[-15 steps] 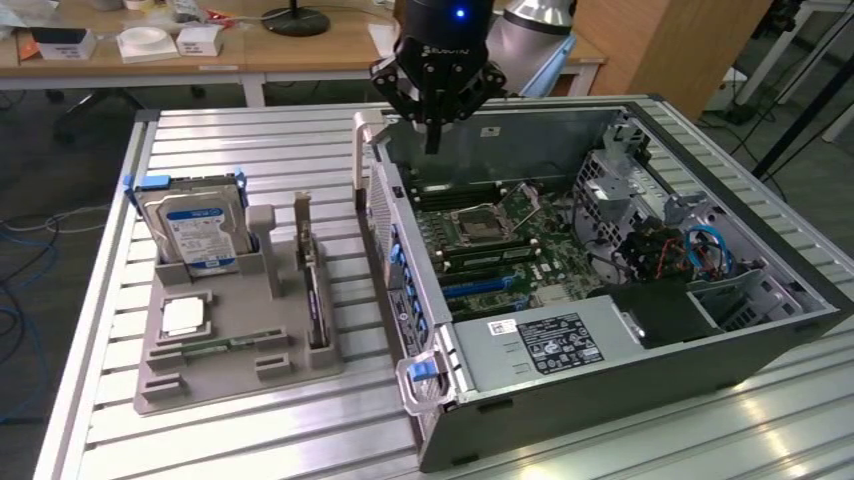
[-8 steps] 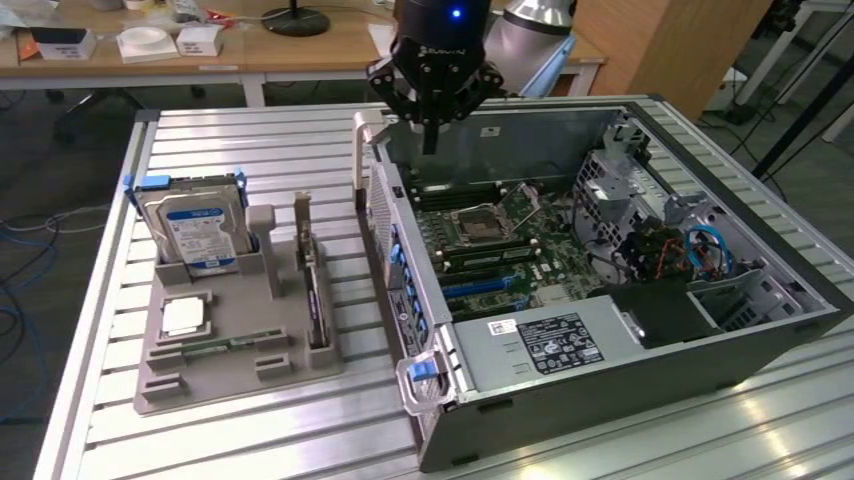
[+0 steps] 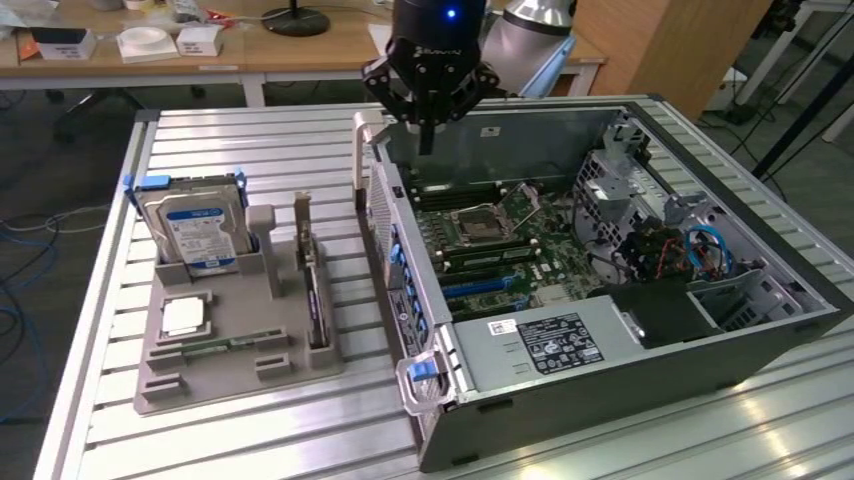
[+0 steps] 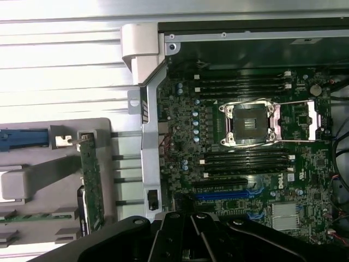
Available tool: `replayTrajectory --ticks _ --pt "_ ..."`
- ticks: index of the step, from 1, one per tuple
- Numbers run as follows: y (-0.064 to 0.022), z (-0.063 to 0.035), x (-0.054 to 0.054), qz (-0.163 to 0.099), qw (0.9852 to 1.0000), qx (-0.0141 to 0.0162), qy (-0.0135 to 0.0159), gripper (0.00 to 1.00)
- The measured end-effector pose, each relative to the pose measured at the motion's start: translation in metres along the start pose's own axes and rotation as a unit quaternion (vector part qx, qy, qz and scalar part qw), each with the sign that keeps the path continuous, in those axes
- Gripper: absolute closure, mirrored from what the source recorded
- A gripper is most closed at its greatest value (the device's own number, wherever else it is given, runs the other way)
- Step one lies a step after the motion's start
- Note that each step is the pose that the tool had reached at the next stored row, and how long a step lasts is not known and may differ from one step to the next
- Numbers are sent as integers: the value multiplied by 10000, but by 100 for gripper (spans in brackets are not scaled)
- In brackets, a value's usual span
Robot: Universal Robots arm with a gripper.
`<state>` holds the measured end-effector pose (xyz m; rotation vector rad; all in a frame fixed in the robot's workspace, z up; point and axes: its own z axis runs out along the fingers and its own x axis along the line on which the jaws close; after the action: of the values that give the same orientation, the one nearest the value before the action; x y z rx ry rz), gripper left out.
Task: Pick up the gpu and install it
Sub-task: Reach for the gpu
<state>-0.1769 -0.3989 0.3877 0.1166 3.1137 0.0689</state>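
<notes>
The gripper hangs over the left end of the open computer case, its fingers pressed together and holding nothing. The gpu stands on edge in a slot of the grey holder just beside the case, on the exterior view's left, near the hard drive. The pick-up looks not yet begun. A good grasp likely needs spread jaws centred across the thin board's top edge, so the card lifts straight without tilting
</notes>
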Motion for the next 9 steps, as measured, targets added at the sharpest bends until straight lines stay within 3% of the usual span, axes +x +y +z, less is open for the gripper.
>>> replayTrajectory --ticks 9 --pt "-3 1 45 0 10000 0 0 90"
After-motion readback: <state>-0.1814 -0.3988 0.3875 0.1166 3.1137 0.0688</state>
